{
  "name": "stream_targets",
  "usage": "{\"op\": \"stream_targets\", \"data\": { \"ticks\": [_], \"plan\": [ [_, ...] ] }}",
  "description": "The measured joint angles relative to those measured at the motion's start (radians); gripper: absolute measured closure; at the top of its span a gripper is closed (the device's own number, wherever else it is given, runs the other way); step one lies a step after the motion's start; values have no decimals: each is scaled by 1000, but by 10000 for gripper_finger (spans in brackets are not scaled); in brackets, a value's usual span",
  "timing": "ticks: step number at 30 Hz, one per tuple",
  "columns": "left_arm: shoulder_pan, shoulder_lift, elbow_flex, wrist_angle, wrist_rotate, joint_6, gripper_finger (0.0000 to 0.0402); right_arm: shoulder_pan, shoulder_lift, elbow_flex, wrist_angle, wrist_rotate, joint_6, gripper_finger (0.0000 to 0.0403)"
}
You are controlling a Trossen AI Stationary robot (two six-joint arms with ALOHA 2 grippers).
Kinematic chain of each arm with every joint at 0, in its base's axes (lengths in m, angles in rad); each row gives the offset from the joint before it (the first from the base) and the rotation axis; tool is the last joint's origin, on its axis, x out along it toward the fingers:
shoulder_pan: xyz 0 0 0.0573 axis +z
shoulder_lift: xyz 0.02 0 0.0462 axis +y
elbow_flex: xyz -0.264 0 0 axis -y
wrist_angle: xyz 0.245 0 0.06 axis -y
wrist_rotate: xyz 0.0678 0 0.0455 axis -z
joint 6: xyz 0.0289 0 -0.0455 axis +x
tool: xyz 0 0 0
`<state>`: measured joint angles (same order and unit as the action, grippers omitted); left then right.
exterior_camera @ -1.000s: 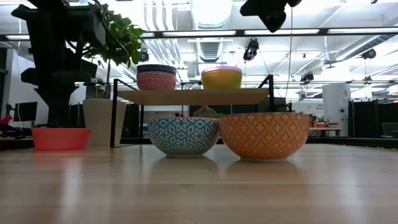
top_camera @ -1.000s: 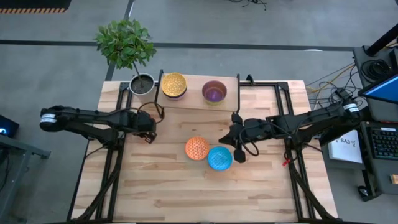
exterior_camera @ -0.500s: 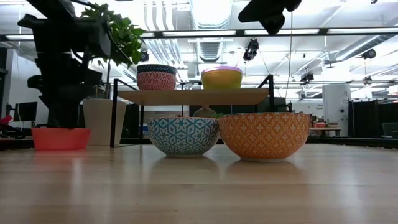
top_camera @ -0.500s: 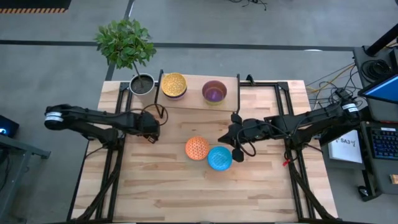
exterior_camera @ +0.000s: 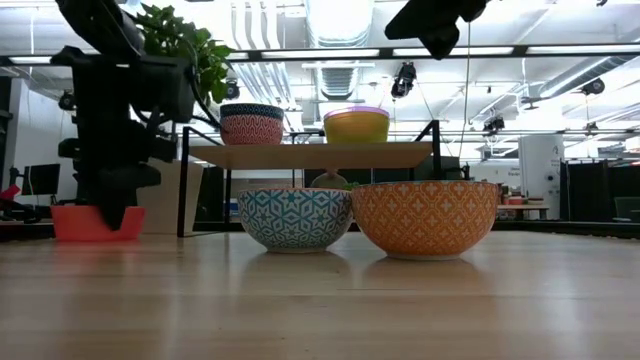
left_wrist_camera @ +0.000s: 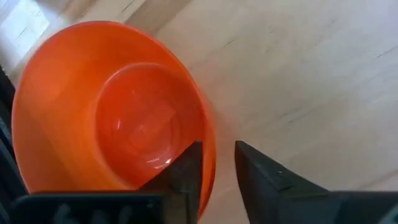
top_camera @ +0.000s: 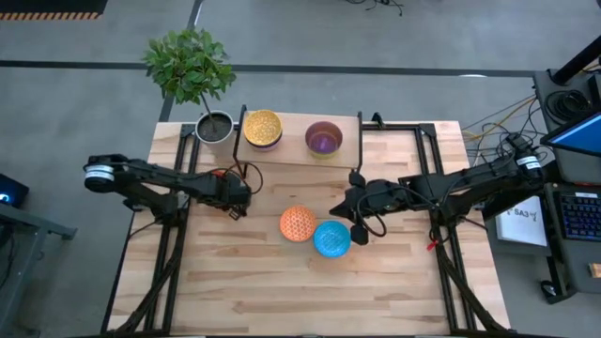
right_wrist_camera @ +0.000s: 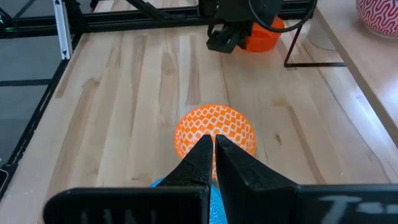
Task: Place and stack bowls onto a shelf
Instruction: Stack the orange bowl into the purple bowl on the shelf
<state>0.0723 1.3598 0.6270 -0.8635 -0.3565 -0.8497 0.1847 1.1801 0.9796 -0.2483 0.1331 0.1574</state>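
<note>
The left gripper (left_wrist_camera: 214,171) is seen low over the left side of the table, its two dark fingers straddling the rim of the red-orange bowl (left_wrist_camera: 112,118), one finger inside the bowl and one outside. The fingers are closing around the rim; whether the rim is firmly clamped yet cannot be told. A second ago this gripper was held farther left and was not lined up on the bowl; since then the arm has been carried rightward and lowered onto it. From this it is judged that a pick-up of this bowl is starting.

The red-orange bowl sits upright on the table, just in front of the left end of the shelf (top_camera: 300,161), near the grey plant pot (top_camera: 214,127).

The right gripper (right_wrist_camera: 213,155) is held with its fingers pressed together, empty, hovering above the middle of the table just right of the two patterned bowls. It has not been moved over the last second.

The orange patterned bowl (top_camera: 298,223) and the blue-white patterned bowl (top_camera: 331,238) rest touching each other at the table's centre, not yet shelved.

On the shelf, two stacks stand side by side: one topped by a yellow speckled bowl (top_camera: 263,127), one by a purple bowl (top_camera: 324,139).
</note>
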Motion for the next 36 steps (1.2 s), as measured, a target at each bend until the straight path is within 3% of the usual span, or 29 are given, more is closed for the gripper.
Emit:
{"op": "stream_targets", "data": {
  "ticks": [6, 11, 17, 24, 28, 36],
  "plan": [
    [0, 18, 0, 0, 37, 0, 396, 14, 0, -16, 0, 0, 16, 394],
    [-30, -4, 24, -25, 86, 0, 399, 45, 0, -37, 0, -1, 26, 394],
    [-127, -13, 153, -103, 108, 34, 401, 83, 0, -78, 44, 1, 34, 394],
    [-321, 7, 364, -125, 104, 337, 401, 99, -1, -141, 113, 0, 28, 394],
    [-401, 31, 501, -121, 27, 487, 401, 100, -2, -165, 114, 0, 34, 394],
    [-391, 123, 732, 6, -154, 871, 402, 100, -15, -197, 127, -1, 15, 394]
  ]
}}
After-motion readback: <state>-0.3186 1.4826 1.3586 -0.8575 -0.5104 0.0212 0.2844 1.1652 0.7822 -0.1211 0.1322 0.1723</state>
